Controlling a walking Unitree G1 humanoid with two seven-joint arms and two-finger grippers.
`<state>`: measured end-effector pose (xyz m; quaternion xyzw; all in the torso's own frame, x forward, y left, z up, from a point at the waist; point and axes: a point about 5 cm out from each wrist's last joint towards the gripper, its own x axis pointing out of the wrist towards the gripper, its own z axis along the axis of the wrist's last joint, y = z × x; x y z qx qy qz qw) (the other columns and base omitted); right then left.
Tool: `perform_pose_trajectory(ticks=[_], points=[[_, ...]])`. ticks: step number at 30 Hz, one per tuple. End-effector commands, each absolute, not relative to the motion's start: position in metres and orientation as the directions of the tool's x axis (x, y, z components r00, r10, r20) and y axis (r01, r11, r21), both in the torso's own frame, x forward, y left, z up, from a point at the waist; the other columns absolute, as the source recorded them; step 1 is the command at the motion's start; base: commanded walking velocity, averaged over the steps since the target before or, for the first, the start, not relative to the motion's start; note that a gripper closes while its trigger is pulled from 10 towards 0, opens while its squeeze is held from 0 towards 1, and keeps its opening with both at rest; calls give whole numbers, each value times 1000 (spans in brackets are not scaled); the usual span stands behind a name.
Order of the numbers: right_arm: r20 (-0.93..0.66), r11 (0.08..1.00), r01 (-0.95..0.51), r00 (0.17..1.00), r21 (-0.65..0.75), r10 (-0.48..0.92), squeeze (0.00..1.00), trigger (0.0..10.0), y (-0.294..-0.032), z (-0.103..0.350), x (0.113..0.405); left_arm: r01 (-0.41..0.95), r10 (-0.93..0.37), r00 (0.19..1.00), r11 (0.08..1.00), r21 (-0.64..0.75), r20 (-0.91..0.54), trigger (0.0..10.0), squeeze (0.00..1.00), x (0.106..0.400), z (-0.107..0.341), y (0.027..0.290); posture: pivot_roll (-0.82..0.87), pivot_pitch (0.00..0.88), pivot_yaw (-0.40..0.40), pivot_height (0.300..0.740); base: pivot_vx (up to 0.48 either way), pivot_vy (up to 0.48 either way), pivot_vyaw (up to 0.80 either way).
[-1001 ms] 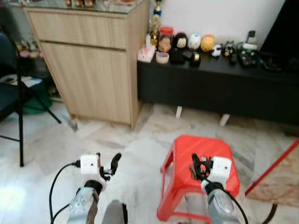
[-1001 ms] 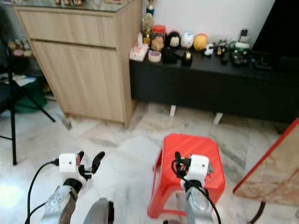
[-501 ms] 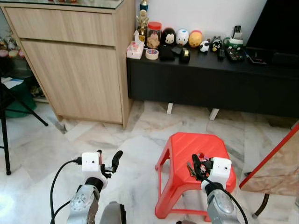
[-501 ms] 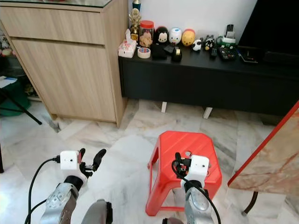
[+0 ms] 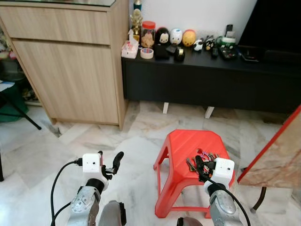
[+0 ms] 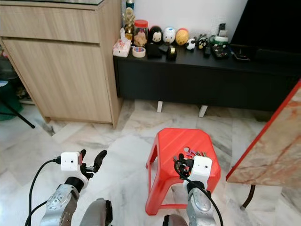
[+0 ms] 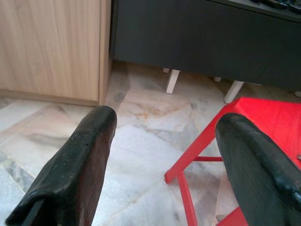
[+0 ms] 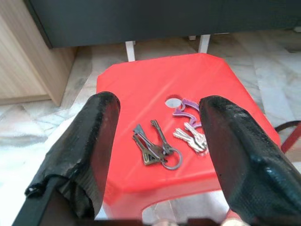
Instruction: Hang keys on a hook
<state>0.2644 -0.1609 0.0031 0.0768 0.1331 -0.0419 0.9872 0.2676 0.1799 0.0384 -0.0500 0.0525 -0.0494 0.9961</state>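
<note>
The keys lie on the red plastic stool (image 5: 188, 155): a dark bunch on a metal ring (image 8: 155, 148), and at its 3 o'clock a silver bunch with a purple tag (image 8: 188, 132). The right gripper (image 8: 157, 155) hangs above them, released, with its fingers wide apart. To pick well, I think it should descend straight and close across the ring of the dark bunch. The left gripper (image 5: 109, 165) is also released and idle, at 9 o'clock of the stool, over the marble floor (image 5: 56, 146).
</note>
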Motion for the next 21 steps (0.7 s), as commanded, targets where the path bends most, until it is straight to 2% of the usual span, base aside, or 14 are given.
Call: perform_pose_trajectory(ticks=[1, 21], points=[[-277, 984, 115, 958, 137, -74, 0, 10000, -165, 2, 264, 112, -123, 986, 988, -103, -109, 10000, 0, 268, 38, 176, -14, 41, -75, 610, 0, 0, 0], [-295, 991, 74, 955, 111, -38, 0, 10000, -158, -1, 263, 121, -134, 983, 987, -103, -123, 10000, 0, 269, 36, 175, -13, 31, -70, 610, 294, 0, 0]])
